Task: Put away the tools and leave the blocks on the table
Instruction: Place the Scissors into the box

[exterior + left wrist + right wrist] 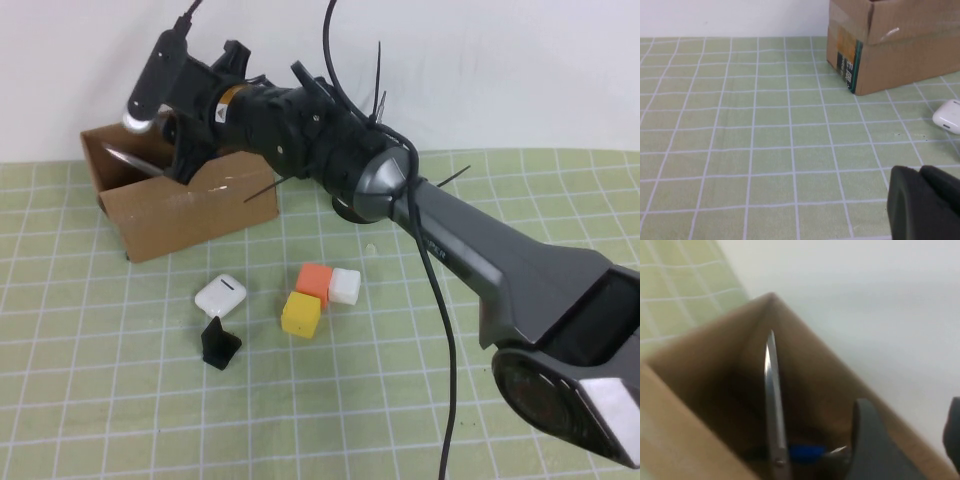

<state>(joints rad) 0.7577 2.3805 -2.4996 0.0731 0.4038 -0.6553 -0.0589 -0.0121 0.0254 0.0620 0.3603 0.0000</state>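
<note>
My right gripper (172, 150) hangs over the open cardboard box (185, 205) at the table's far left. In the right wrist view it (910, 440) is open, with nothing between its fingers (867, 450). Inside the box (705, 390) two of the tools show: the steel scissors (773, 405) stand blade-up, apart from the gripper, and the blue-handled pliers (802, 454) lie at the bottom. The orange block (314, 278), white block (345, 285) and yellow block (300, 313) sit clustered on the green gridded table (100, 400). My left gripper (922, 205) is shut and empty, low over the mat (765, 150).
A white earbud case (220, 295) and a small black angled piece (220, 343) lie left of the blocks. The left wrist view shows the box (890, 45) and the earbud case (947, 116) ahead. My right arm (480, 250) stretches across the table's right half.
</note>
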